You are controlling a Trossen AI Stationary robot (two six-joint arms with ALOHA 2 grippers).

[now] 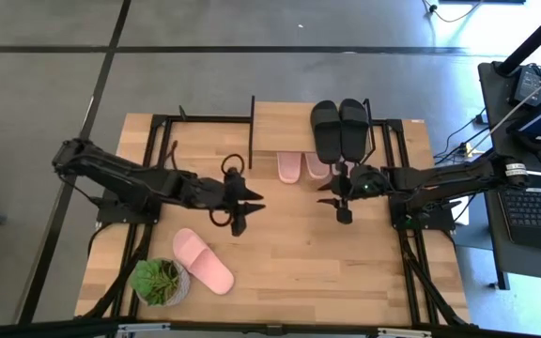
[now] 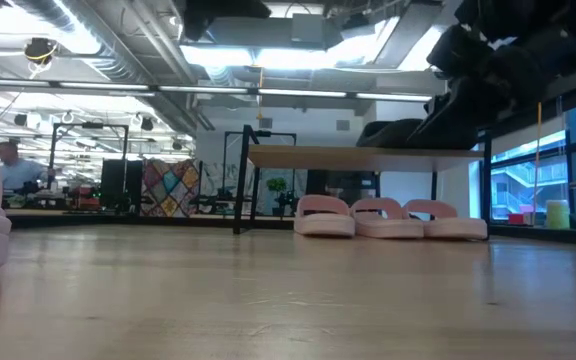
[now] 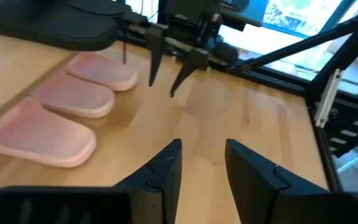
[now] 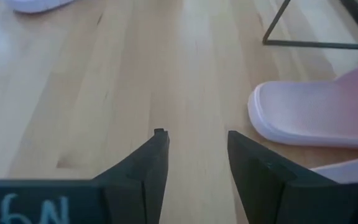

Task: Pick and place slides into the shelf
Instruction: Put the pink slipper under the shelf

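Observation:
The shelf [image 1: 280, 127] stands at the table's far middle on thin black legs. Two black slides [image 1: 339, 127] lie side by side on its plank top. Three pink slides [image 2: 388, 218] rest on their soles in a row on the table under the shelf; the high view shows only the ends of two [image 1: 301, 167] and a bit of the third. Another pink slide [image 1: 203, 260] lies on the table at the near left. My left gripper [image 1: 250, 212] is open and empty over the table's middle, left of the shelf's front. My right gripper [image 1: 334, 205] is open and empty just in front of the shelf's right part, facing the left gripper.
A small potted green plant [image 1: 158, 280] stands at the near left corner, right beside the loose pink slide. The shelf's black legs [image 4: 303, 37] stand near my right gripper. Bare wooden tabletop [image 1: 346, 272] lies between the grippers and the near edge.

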